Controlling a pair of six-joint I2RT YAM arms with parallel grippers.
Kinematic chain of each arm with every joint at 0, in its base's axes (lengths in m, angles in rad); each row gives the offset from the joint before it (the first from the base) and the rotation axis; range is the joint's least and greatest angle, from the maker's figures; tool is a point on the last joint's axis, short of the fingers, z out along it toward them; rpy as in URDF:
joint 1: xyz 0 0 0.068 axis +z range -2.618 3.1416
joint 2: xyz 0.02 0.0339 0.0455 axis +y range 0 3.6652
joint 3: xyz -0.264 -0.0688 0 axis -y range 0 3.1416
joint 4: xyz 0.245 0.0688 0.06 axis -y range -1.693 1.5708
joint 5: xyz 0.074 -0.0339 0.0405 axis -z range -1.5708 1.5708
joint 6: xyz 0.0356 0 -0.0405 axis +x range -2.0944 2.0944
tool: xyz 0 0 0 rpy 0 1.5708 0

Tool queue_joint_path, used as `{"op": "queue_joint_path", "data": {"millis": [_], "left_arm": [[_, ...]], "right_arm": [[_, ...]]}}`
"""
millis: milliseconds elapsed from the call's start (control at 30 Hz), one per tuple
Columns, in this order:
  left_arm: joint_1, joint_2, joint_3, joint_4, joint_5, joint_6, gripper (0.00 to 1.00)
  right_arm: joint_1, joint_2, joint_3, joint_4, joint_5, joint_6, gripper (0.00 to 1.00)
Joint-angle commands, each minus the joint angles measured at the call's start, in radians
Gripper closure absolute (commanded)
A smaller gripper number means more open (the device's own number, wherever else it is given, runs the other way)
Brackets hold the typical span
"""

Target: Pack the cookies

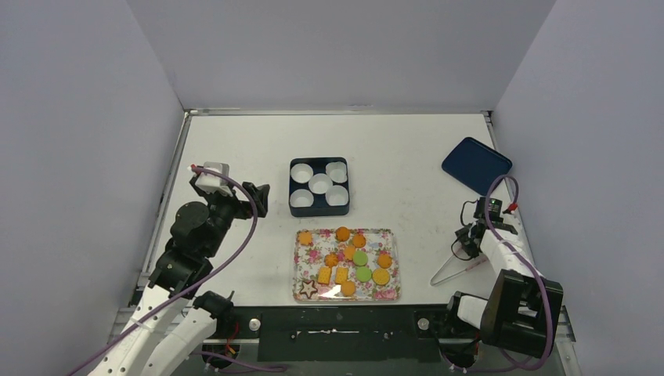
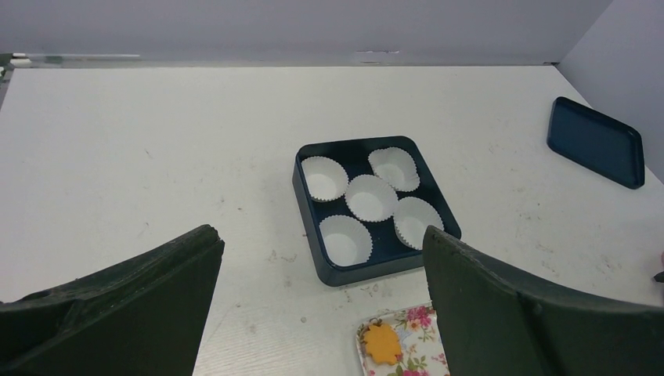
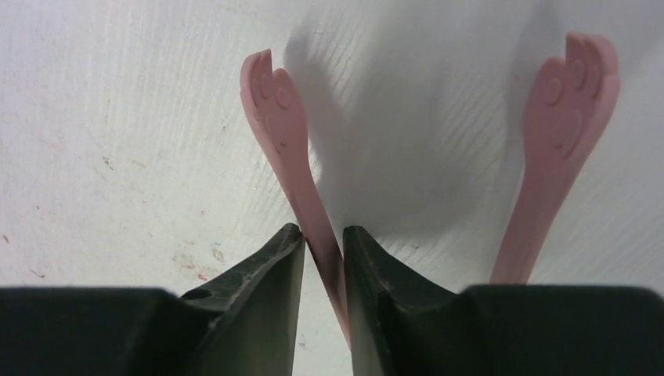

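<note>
At the near edge of the white table (image 1: pixel 235 141), just beyond the arm bases, a floral tray (image 1: pixel 301 254) lies flat. The cookies (image 1: pixel 342 233) rest on it in a loose spread: mostly orange rounds, two light green rounds, a few orange squares, and one dark brown star (image 1: pixel 308 289) at the tray's near left corner.

To the right of the tray, the right gripper (image 3: pixel 322 235) is down at the table over a pair of pink tongs (image 3: pixel 286 133). Its jaws are nearly together, pinching one arm of the tongs between them. The tongs' other arm lies free outside the right finger.

To the left and a little farther back, the left gripper (image 1: pixel 261 200) hangs above the table with its jaws spread wide and nothing between them.

Just beyond the tray, near the table's middle, sits a dark square box (image 1: pixel 319 160). It holds five white paper cups (image 1: pixel 320 184), four at the corners and one in the center, with no cookie in any of them.

Farthest back, by the right wall, a dark blue lid (image 1: pixel 476 164) lies well apart from the box.
</note>
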Motion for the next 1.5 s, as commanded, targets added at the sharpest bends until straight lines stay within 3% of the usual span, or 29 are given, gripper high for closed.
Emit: {"op": "queue_joint_path", "data": {"millis": [0,333,800,1133,1467], "left_arm": [[-0.003,0.006,0.0,0.055,0.001,-0.005,0.03],[-0.002,0.036,-0.003,0.076,0.051,-0.05,0.03],[0.005,0.144,0.001,0.132,0.194,-0.321,0.03],[-0.001,0.236,-0.037,0.298,0.219,-0.48,0.03],[-0.031,0.355,-0.046,0.474,0.276,-0.604,0.03]], "right_arm": [[-0.004,-0.02,0.025,0.007,0.022,-0.05,0.77],[0.09,-0.079,0.1,0.003,0.039,-0.149,1.0],[0.486,-0.039,0.326,0.018,0.057,-0.372,1.0],[0.699,0.012,0.399,0.142,-0.137,-0.585,1.0],[0.896,0.128,0.468,0.24,-0.231,-0.702,1.0]]}}
